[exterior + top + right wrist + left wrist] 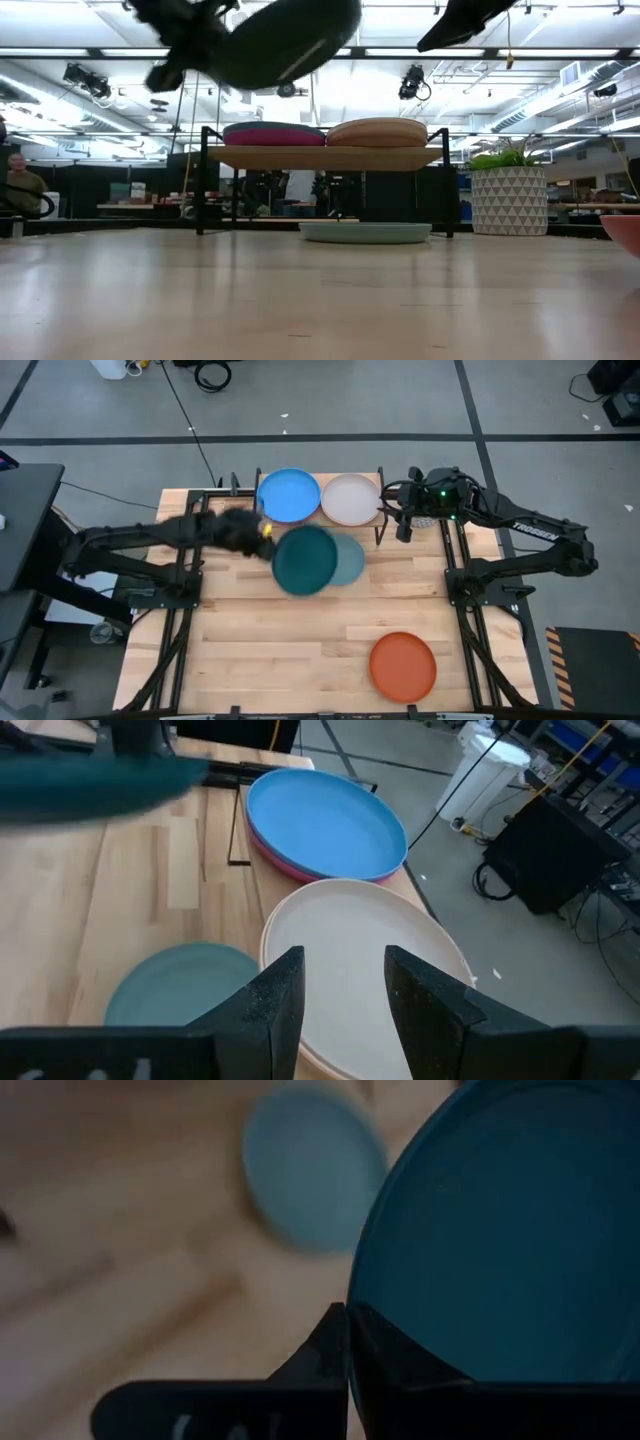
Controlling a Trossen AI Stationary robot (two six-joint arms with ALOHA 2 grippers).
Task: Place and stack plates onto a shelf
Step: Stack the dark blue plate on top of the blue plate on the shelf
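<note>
Two stacks sit on the shelf [325, 157]; left end effector [347, 1342] pinches the teal plate [304, 560] mid-frame, right end effector [343, 982] partly open; orange plate [403, 665] waits lower right.

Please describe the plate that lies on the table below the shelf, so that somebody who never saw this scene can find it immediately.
Find the shelf, the small wooden rack at the table's far edge, carrying two plate stacks. On the table beneath its front lies one pale blue plate, partly covered from above by the dark teal plate held by the left gripper. It alone rests flat there; the orange plate lies far off.
</note>
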